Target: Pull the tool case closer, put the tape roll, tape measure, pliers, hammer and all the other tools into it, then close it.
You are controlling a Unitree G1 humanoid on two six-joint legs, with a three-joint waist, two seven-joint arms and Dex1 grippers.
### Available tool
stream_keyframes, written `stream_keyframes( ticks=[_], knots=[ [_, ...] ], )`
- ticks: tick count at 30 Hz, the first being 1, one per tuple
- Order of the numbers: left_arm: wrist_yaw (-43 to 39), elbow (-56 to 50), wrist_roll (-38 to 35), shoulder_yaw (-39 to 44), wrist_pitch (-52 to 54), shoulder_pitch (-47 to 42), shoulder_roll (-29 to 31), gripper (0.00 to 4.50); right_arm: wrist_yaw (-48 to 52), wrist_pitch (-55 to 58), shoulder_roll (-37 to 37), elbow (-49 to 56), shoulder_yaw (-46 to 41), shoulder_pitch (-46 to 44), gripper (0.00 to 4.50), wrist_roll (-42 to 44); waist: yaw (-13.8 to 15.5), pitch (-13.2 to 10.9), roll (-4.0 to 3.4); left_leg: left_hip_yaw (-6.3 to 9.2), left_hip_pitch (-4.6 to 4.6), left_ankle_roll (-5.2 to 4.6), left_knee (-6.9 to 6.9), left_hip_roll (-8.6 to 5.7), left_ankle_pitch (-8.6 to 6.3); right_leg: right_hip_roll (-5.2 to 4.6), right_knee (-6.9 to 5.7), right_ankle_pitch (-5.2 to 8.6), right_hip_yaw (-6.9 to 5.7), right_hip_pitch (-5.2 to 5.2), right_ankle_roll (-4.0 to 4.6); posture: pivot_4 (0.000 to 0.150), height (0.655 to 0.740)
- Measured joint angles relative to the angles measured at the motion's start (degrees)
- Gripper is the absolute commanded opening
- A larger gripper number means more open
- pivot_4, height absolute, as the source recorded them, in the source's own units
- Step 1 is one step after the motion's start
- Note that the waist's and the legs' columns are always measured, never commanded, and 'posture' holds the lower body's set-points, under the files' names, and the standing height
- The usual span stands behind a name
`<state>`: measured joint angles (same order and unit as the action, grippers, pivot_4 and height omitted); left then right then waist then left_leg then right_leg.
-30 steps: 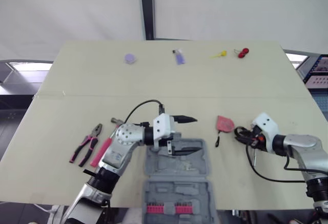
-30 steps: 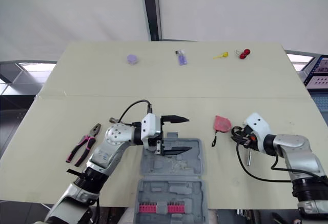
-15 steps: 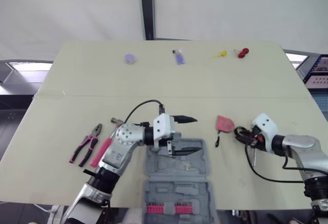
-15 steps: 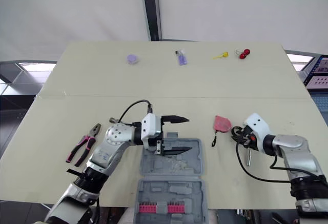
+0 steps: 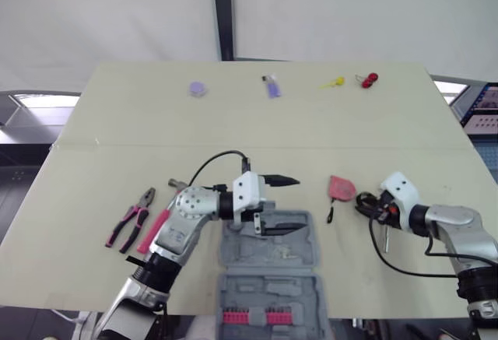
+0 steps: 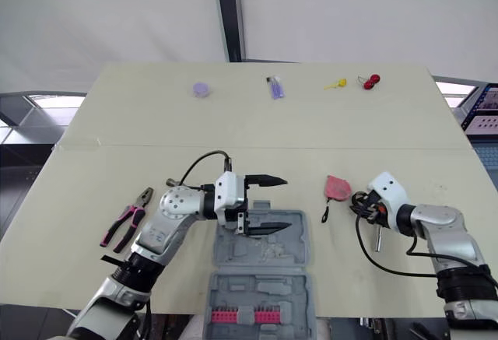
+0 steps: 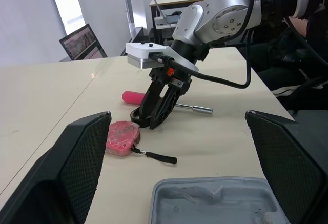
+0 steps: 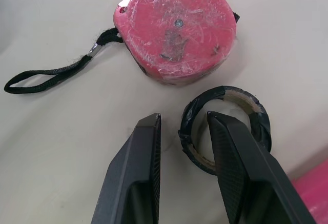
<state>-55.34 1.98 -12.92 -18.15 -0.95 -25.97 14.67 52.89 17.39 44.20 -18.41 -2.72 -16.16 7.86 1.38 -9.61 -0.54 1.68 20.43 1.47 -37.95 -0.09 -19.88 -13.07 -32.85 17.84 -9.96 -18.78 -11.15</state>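
The grey tool case (image 5: 272,256) lies open at the near table edge, with pink bits (image 5: 249,317) in its near half. My left gripper (image 5: 289,202) hovers open over its far half, holding nothing. To the right lies the red tape measure (image 5: 340,187) with its black strap. Just right of it my right gripper (image 8: 182,119) stands open astride the wall of the black tape roll (image 8: 230,95), one finger inside the ring and one outside. A pink-handled screwdriver (image 7: 134,97) lies under that gripper. The pliers (image 5: 131,219) and the pink-handled hammer (image 5: 156,229) lie at the left.
Along the far edge of the table (image 5: 117,138) sit a purple disc (image 5: 198,88), a small purple item (image 5: 271,85), a yellow piece (image 5: 333,83) and a red piece (image 5: 368,79). A black cable loops from my right wrist over the table.
My right gripper has edged slightly left at the tape roll. The left arm and the tools have not moved.
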Motion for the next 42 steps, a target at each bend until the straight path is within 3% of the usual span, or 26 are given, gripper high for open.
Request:
stream_keyframes(
  ticks=[9,12,13,14,30,37,42],
  knots=[
    [-0.5,0.0,0.0,0.0,0.2,-0.4,0.0,4.50,0.0,0.0,0.0,0.0,0.0,0.0,1.54,0.0,0.0,0.0,0.00,0.00,0.00,0.00,0.00,0.00,0.00,0.00,0.00,0.00,0.00,0.00,0.00,0.150,0.7400],
    [-0.5,0.0,0.0,0.0,0.4,-0.4,0.0,4.50,-0.1,0.0,0.0,0.0,0.0,0.0,0.66,0.0,0.0,0.0,0.00,0.00,0.00,0.00,0.00,0.00,0.00,0.00,0.00,0.00,0.00,0.00,0.00,0.150,0.7400],
    [-0.5,0.0,0.0,0.0,0.4,-0.4,0.0,4.50,-0.1,0.0,0.0,0.0,0.0,-0.1,0.13,0.0,0.0,0.0,0.00,0.00,0.00,0.00,0.00,0.00,0.00,0.00,0.00,0.00,0.00,0.00,0.00,0.150,0.7400],
    [-0.6,0.0,0.0,0.0,0.5,-0.4,0.0,4.50,-0.1,0.0,0.0,0.0,0.0,-0.1,0.05,0.1,0.0,0.0,0.00,0.00,0.00,0.00,0.00,0.00,0.00,0.00,0.00,0.00,0.00,0.00,0.00,0.150,0.7400],
    [-1.1,1.3,-0.4,0.3,1.6,-1.0,0.1,4.50,0.1,1.4,2.2,3.8,-2.5,2.9,0.05,1.6,0.0,0.0,0.00,0.00,0.01,0.00,0.00,0.00,0.00,0.00,0.00,0.00,0.00,0.00,0.00,0.150,0.7400],
    [-6.4,0.9,-5.2,6.5,4.8,-1.6,7.4,4.50,5.6,9.8,7.0,21.3,-8.1,6.0,0.05,11.6,-0.4,0.0,-0.02,0.00,-0.05,0.00,0.04,0.09,0.00,0.09,0.00,0.00,0.00,-0.01,0.00,0.150,0.7400],
    [-10.8,-1.5,-7.3,10.8,4.0,4.8,14.7,4.50,5.3,16.1,2.5,33.7,-3.4,5.1,0.05,17.0,-0.6,0.0,-0.03,0.03,-0.06,0.05,0.08,0.14,-0.03,0.13,0.00,0.00,0.02,-0.01,0.00,0.150,0.7400]
  ],
)
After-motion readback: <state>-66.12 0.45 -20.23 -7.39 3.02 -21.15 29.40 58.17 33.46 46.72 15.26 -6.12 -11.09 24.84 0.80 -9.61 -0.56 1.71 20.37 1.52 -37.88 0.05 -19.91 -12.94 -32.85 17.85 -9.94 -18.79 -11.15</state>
